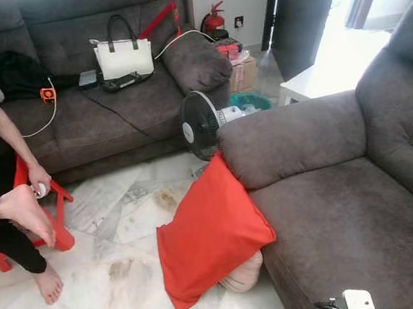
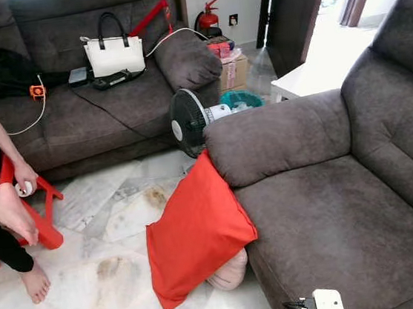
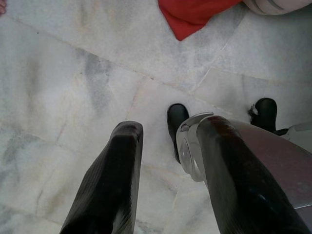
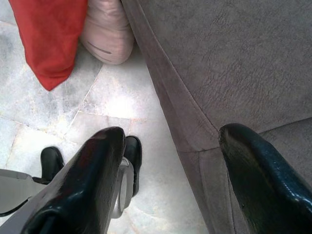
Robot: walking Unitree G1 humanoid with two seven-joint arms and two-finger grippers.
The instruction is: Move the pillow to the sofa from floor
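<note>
Left eye view: the red pillow (image 1: 209, 232) is seen standing tilted on the marble floor (image 1: 123, 272), leaned against the front of the grey sofa (image 1: 333, 215), with a beige cushion (image 1: 243, 275) tucked beneath it. The left gripper (image 3: 168, 146) and right gripper (image 4: 170, 146) are held above the floor beside the sofa, fingers spread apart, nothing grasped.

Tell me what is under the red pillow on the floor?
A pale pink cushion peeks out from under the red pillow, beside the sofa base. Most of it is covered, so its full shape cannot be seen.
</note>
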